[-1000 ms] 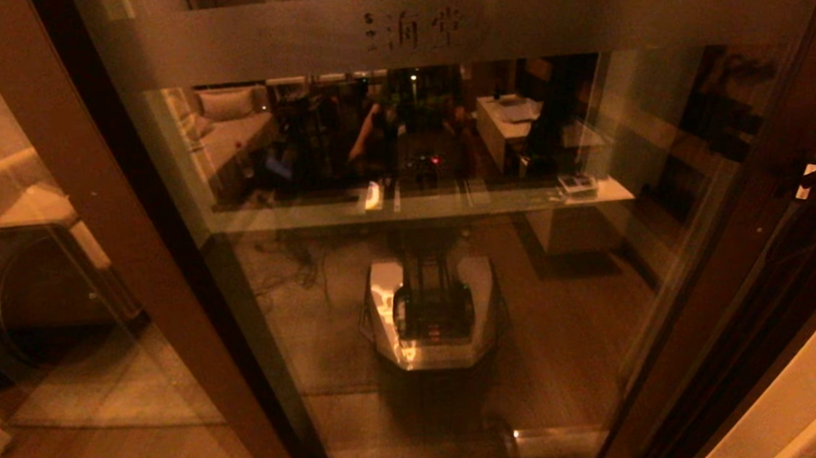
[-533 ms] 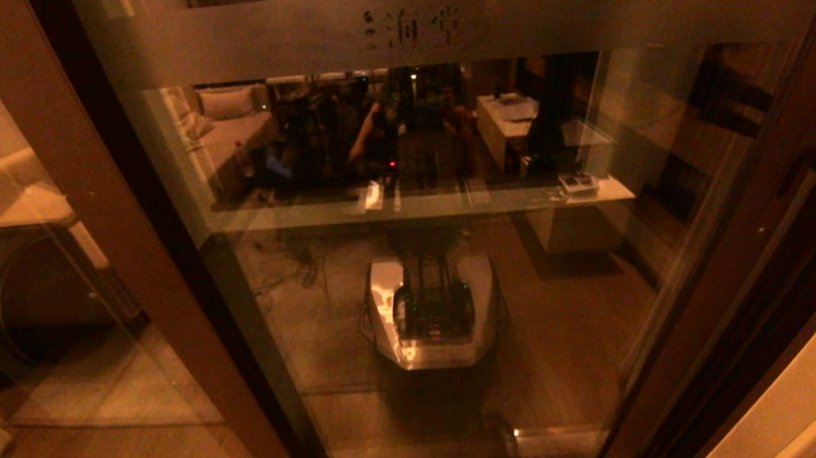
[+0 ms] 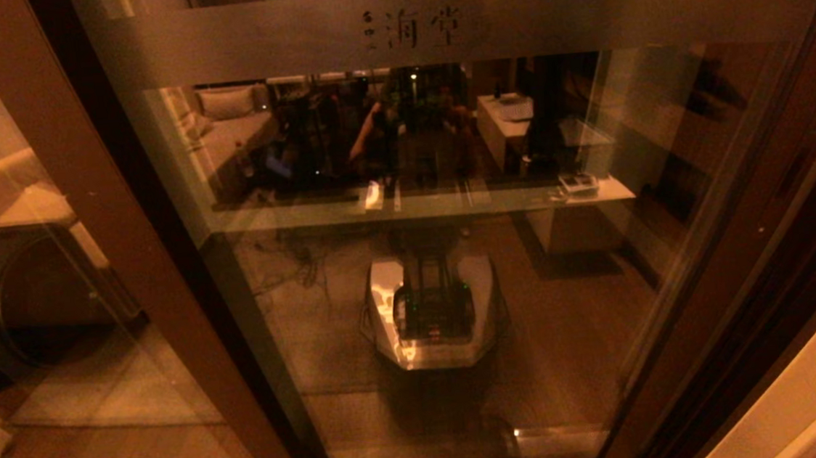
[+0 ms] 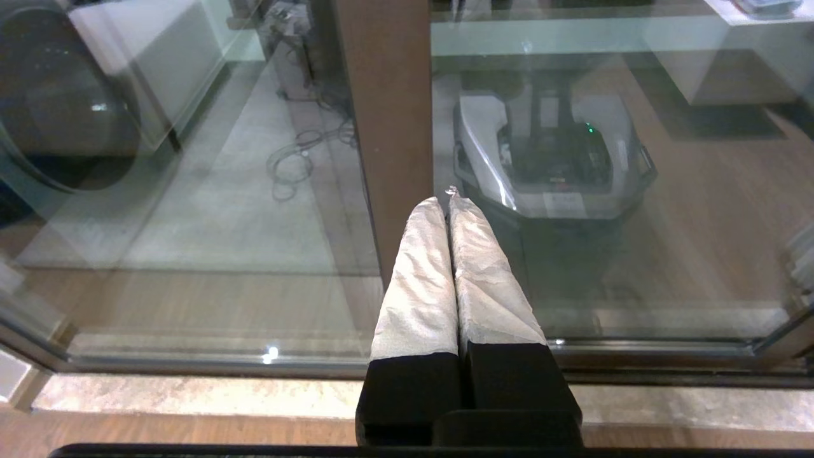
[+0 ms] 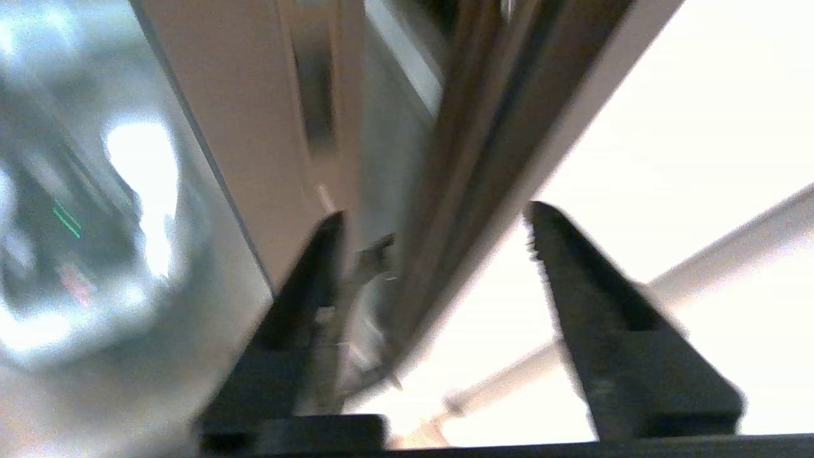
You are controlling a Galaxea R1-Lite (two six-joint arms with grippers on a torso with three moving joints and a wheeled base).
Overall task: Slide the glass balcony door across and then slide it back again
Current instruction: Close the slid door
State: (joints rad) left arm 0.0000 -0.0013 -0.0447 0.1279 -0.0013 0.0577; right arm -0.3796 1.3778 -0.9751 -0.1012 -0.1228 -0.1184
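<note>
Here the right tool [image 5: 432,222] has its fingers spread, empty, with the brown door frame and a pale wall ahead of it. The left tool [image 4: 448,203] has its fingers pressed together and points at the frame post near the floor track. The door [image 3: 425,257] fills the head view, its frosted band [image 3: 580,15] across the top.

Right gripper [image 5: 432,219]: 2 dark fingers [image 5: 598,305] spread apart (blurred), pointing at the glass balcony door [image 5: 241,140] frame edge at frame centre.
</note>
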